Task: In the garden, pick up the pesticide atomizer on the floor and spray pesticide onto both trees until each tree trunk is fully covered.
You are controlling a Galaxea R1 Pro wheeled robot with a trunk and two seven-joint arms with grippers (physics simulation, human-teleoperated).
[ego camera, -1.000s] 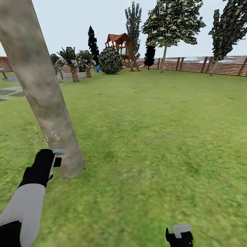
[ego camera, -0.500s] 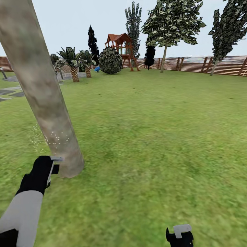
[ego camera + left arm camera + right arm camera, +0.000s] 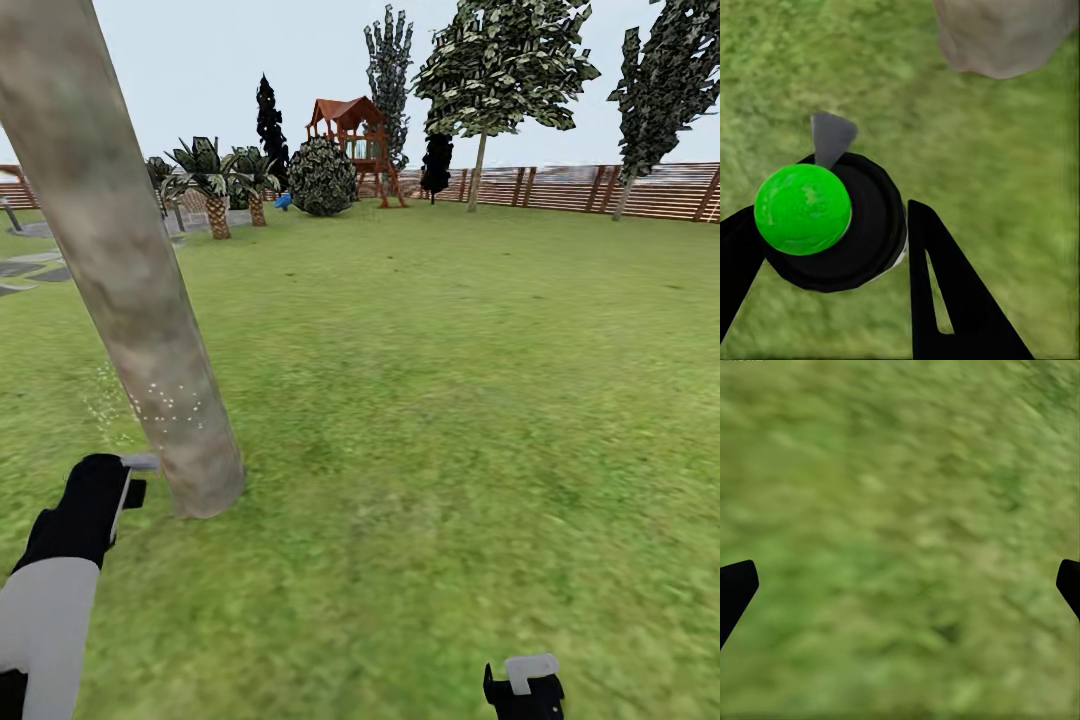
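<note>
In the left wrist view the pesticide atomizer [image 3: 832,221] sits between the two black fingers [image 3: 945,292] of the left gripper [image 3: 825,255], which are closed against its round black body; its bright green cap faces the camera and a grey nozzle tab sticks out toward the base of the tree trunk [image 3: 1001,34]. From the head view the left gripper [image 3: 85,505] hangs low over the lawn [image 3: 450,420] near the left edge of the picture, with the atomizer's grey tip [image 3: 140,462] pointing at the thick pale mottled tree trunk [image 3: 125,270] just beside it, a small gap between them. Fine white specks dot the lower trunk above the nozzle and drift over the grass on its left. No label or writing can be read on the atomizer. Compared with a second ago, the left arm has dropped and drawn back toward the left edge, so the nozzle now stands lower and farther from the trunk, while the band of specks reaches a little wider across the bark. The right gripper [image 3: 522,688] rests at the bottom edge of the head view and has not moved; in its wrist view its fingers [image 3: 735,589] stand wide apart with nothing but blurred grass between them. Far across the lawn stand a red-roofed play tower [image 3: 350,140], a round bush [image 3: 322,178], short palms [image 3: 212,185] and a brown slatted fence [image 3: 600,190].
</note>
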